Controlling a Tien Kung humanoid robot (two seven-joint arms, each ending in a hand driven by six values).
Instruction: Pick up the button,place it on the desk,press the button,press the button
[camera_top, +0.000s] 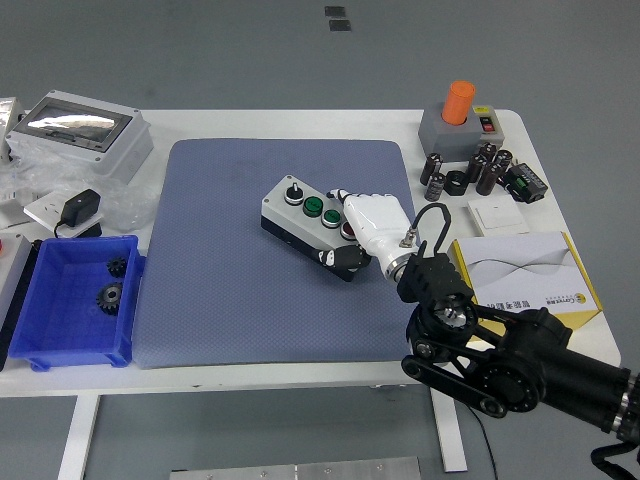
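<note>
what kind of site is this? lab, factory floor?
Most likely a robotics test bench in a lab or workshop. A white table with a blue mat holds industrial parts: a button box under the robot hand, a blue bin of gears, and capacitors.
</note>
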